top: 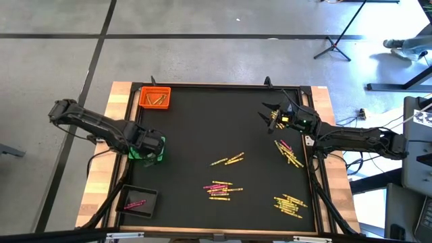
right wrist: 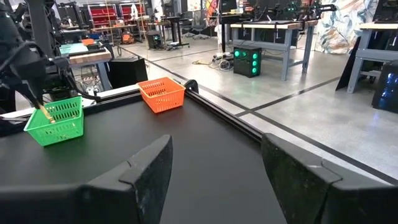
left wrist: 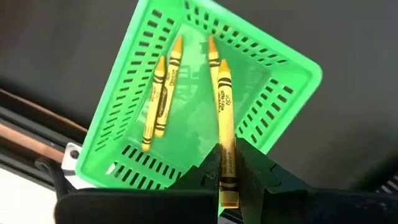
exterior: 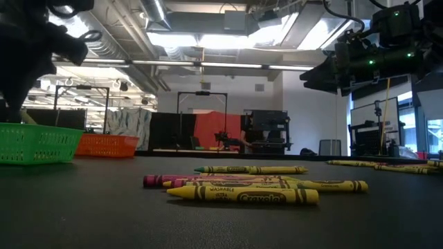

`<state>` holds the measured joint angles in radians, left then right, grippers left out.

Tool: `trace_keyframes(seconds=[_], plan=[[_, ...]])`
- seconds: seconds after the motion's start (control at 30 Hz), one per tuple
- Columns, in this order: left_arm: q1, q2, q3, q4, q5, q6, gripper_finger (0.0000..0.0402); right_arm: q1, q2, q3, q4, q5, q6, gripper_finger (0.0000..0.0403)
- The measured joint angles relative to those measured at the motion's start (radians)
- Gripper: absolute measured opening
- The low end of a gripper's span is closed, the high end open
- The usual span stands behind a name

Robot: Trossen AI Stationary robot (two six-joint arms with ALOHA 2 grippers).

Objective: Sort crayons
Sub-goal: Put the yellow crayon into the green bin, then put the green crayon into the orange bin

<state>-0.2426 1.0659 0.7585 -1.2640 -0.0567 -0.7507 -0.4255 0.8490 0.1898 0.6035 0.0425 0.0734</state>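
My left gripper hangs over the green tray at the table's left edge, shut on a yellow crayon. Three more yellow crayons lie flat on the tray's floor. My right gripper stands open and level at the far right, with nothing between its fingers. Loose yellow and pink crayons lie on the black mat in several small heaps. The orange tray holds gold crayons, and the black tray holds pink ones. My left gripper pinches the yellow crayon between its two fingers on the wrapper's back half, near the flat end. The fingers come from above, pointing down, and the crayon runs along them. It hangs tip down over the green tray, clear of the tray's floor.
A raised dark frame runs round the black mat, with wooden table edges outside it. The mat's far middle holds no crayons. Beyond the table stand workshop benches and stands.
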Motion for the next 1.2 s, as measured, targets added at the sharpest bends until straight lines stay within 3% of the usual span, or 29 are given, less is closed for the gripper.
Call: trace_keyframes(seconds=[0.17, 0.37, 0.6, 0.9, 1.2], plan=[[0.0, 0.0, -0.013, 0.011, -0.021, -0.062, 0.0021, 0.0, 0.0, 0.0, 0.0, 0.0, 0.0, 0.0246], [0.0, 0.0, -0.012, 0.011, -0.03, -0.066, 0.0073, 0.0, 0.0, 0.0, 0.0, 0.0, 0.0, 0.0246], [0.031, 0.0, 0.009, 0.037, -0.023, 0.034, 0.0116, 0.0, 0.0, 0.0, 0.001, 0.0, 0.0, 0.0246], [0.077, 0.007, 0.038, 0.46, -0.144, 0.25, 0.0115, 0.0, 0.0, 0.0, 0.008, 0.0, 0.0, 0.0246], [0.081, 0.135, 0.038, 0.766, -0.151, 0.444, 0.0115, 0.0, 0.0, 0.0, -0.002, 0.0, 0.002, 0.0246]])
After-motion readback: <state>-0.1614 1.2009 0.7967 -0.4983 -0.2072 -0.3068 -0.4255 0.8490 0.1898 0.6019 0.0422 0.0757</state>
